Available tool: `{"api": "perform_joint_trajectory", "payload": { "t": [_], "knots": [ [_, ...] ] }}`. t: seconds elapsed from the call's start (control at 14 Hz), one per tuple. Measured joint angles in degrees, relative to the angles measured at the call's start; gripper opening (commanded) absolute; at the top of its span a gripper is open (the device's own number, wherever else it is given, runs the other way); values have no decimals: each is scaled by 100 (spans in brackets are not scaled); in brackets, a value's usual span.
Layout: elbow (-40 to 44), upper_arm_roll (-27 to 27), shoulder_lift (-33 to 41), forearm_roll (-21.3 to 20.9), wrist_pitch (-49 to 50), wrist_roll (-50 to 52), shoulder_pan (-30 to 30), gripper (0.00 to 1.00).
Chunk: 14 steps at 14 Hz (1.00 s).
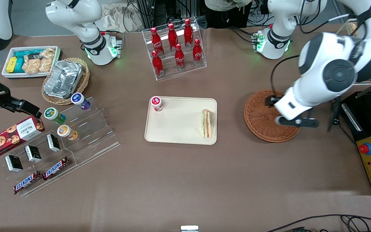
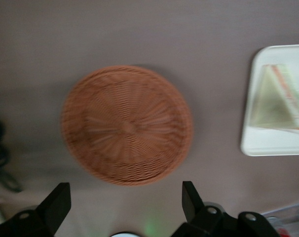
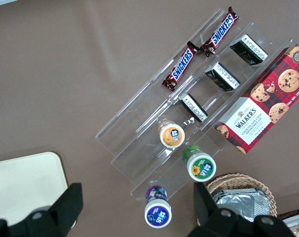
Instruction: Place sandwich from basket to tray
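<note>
Seen from the front, the sandwich lies on the tray along the rim nearest the basket, a small red-capped cup stands in a tray corner, a foil pan sits in a paler wicker basket, and a white bin holds bagged snacks. From the left wrist, the gripper hangs above the basket with fingers spread wide and nothing between them, while the sandwich rests on the tray. From the right wrist, a clear stepped rack carries three small cups and Snickers bars.
</note>
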<state>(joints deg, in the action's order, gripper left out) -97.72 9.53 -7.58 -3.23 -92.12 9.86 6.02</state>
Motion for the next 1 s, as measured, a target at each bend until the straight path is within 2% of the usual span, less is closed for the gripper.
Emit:
{"api": "perform_joint_trajectory", "payload": {
  "t": [0.14, 0.43, 1.0],
  "knots": [
    [2, -7, 200, -246, 195, -4, -183, 100],
    [0, 15, 513, -3, 323, -318, -899, 100],
    [77, -92, 583, -209, 437, -560, -945, 100]
  ]
}}
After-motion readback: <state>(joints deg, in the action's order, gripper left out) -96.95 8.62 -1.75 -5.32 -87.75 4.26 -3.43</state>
